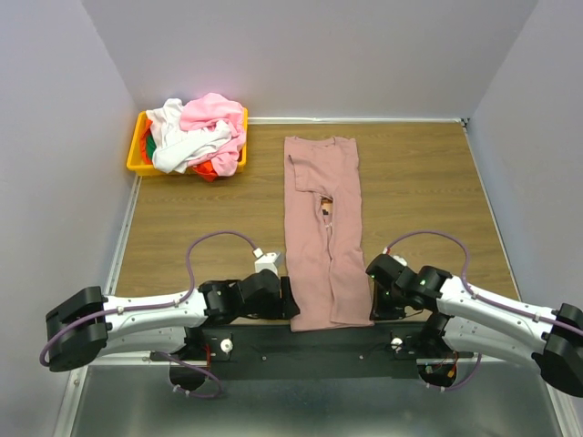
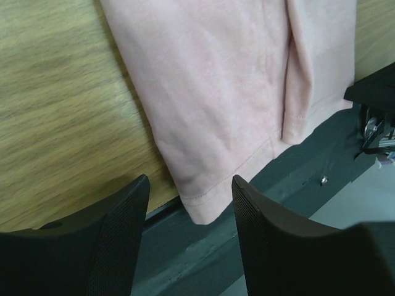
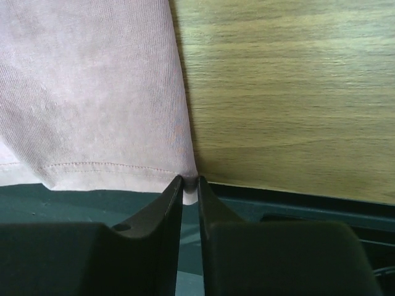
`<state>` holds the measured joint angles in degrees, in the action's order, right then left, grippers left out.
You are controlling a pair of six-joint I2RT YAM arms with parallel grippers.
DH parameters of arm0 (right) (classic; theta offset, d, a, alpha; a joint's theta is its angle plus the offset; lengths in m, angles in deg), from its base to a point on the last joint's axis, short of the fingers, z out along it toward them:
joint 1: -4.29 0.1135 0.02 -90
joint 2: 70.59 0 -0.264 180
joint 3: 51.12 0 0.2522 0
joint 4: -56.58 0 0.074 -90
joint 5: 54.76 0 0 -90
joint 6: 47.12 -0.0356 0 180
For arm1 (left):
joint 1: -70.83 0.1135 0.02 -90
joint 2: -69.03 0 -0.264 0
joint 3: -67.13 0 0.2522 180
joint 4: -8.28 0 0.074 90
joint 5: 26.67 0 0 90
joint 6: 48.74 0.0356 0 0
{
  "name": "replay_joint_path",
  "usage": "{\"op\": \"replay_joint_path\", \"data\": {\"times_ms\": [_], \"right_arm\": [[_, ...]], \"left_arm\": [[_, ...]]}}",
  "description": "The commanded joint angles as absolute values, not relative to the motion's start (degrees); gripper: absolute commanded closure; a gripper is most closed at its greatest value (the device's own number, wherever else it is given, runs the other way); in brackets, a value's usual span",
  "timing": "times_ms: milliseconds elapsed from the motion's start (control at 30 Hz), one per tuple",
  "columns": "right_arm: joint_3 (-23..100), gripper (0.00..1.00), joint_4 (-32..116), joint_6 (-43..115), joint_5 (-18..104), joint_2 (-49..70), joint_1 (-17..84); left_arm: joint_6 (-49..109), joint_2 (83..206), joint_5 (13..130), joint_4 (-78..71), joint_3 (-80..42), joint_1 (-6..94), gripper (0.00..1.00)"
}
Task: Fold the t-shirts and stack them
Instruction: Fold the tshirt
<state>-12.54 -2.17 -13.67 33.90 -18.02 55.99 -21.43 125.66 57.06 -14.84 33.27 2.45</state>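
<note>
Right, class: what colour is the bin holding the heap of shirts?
The bin is yellow, clearest in the top view.

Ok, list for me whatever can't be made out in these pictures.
- Top view: print on the mauve t-shirt too small to read, partly under folded cloth.
- Top view: the heaped shirts in the yellow bin overlap; their count is unclear.
- Right wrist view: the right gripper hides how much hem it pinches.
- Left wrist view: frame edges cut off most of that shirt.
</note>
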Motion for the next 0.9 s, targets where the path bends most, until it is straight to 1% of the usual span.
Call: {"op": "replay_joint_path", "data": {"times_ms": [0, 33, 167, 267, 400, 433, 500, 600, 633, 700, 733, 800, 867], "right_arm": [[-13.8, 0.81, -0.9, -13.6, 34.9, -18.6, 56.3], [-13.8, 0.84, -0.7, -13.4, 34.9, -18.5, 56.3], [-14.1, 0.86, -0.2, -13.0, 34.9, -18.5, 56.4], [-14.2, 0.86, 0.0, -12.8, 34.9, -18.5, 56.4], [-14.8, 0.86, 0.4, -12.8, 34.9, -18.4, 56.4], [-14.9, 0.86, 0.4, -12.8, 34.9, -18.4, 56.3], [-15.1, 0.86, 0.3, -12.9, 34.9, -18.6, 56.3], [-15.0, 0.86, 0.4, -13.0, 34.9, -19.0, 56.3], [-15.0, 0.86, 0.4, -13.0, 34.9, -19.1, 56.4], [-14.9, 0.86, 0.4, -13.0, 34.9, -18.9, 56.4], [-14.9, 0.86, 0.4, -13.0, 34.9, -18.9, 56.4], [-15.0, 0.87, 0.4, -13.0, 34.9, -18.9, 56.4], [-15.0, 0.89, 0.4, -12.8, 34.9, -18.9, 56.3]], "left_arm": [[-23.4, 125.1, 54.9, -15.2, 34.5, 1.7, 0.39], [-23.7, 125.1, 54.9, -15.1, 34.7, 1.7, 0.4], [-24.6, 126.2, 56.4, -12.7, 36.6, 1.5, 0.45], [-25.4, 126.7, 56.6, -11.1, 37.5, 0.8, 0.5], [-25.9, 128.5, 57.3, -9.3, 38.3, 0.3, 0.52], [-26.0, 129.1, 57.4, -8.4, 38.2, -0.1, 0.56], [-26.5, 130.1, 57.6, -7.9, 38.0, -0.7, 0.59], [-26.6, 131.4, 58.0, -7.9, 37.4, -2.0, 0.6], [-27.1, 131.8, 58.1, -8.0, 37.2, -2.3, 0.63], [-27.7, 132.2, 58.2, -8.1, 37.3, -2.8, 0.64], [-28.1, 132.4, 58.2, -8.2, 37.4, -3.0, 0.7], [-28.4, 132.8, 58.1, -8.4, 37.4, -3.4, 0.76], [-28.7, 132.8, 58.0, -8.4, 37.1, -3.5, 0.78]]}}
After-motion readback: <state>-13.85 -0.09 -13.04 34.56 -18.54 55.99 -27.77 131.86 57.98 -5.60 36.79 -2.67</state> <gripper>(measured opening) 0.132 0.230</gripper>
